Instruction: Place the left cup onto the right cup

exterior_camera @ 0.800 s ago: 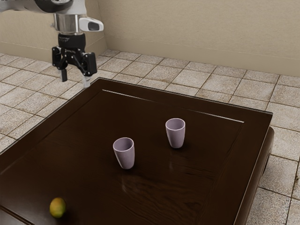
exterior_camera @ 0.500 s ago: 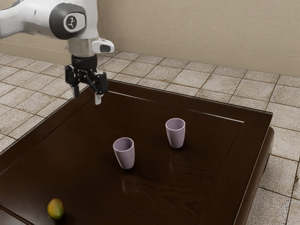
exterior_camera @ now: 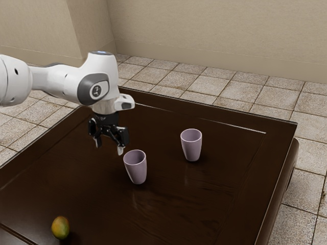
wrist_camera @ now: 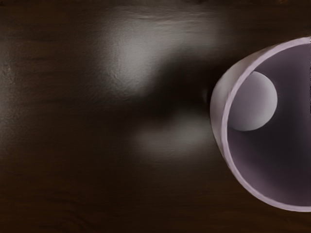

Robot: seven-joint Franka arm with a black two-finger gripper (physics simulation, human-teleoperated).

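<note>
At the near corner on the exterior view's left, a small yellow-green fruit (exterior_camera: 60,227) lay on the dark counter (exterior_camera: 219,204), well apart from everything else and no part of the task. Above and beyond it the white arm (exterior_camera: 61,84) reached in from that same side, wrist bent downward.

The pincer (exterior_camera: 109,146) hung low over the counter, pointing down, with its fingers spread apart and nothing between them. It touched neither cup nor the wood, as far as could be seen.

The left cup (exterior_camera: 135,166) stood just beside the pincer, toward the exterior view's right and a little nearer to the camera. It was upright with its mouth up, so its long axis ran vertical, roughly in line with the fingers. Its rim sat at about the height of the closer fingertip, close to it but apart.

From the wrist, the left cup (wrist_camera: 252,102) showed as an open mouth off to one side of the hand over bare counter (wrist_camera: 73,121), so the hand was probably not yet centred over it. A short sideways shift toward the cup looked to be needed before the fingers could straddle its wall or body.

Farther to the exterior view's right and a little farther back, the right cup (exterior_camera: 191,144) stood upright and empty, well clear of the left cup.
</note>
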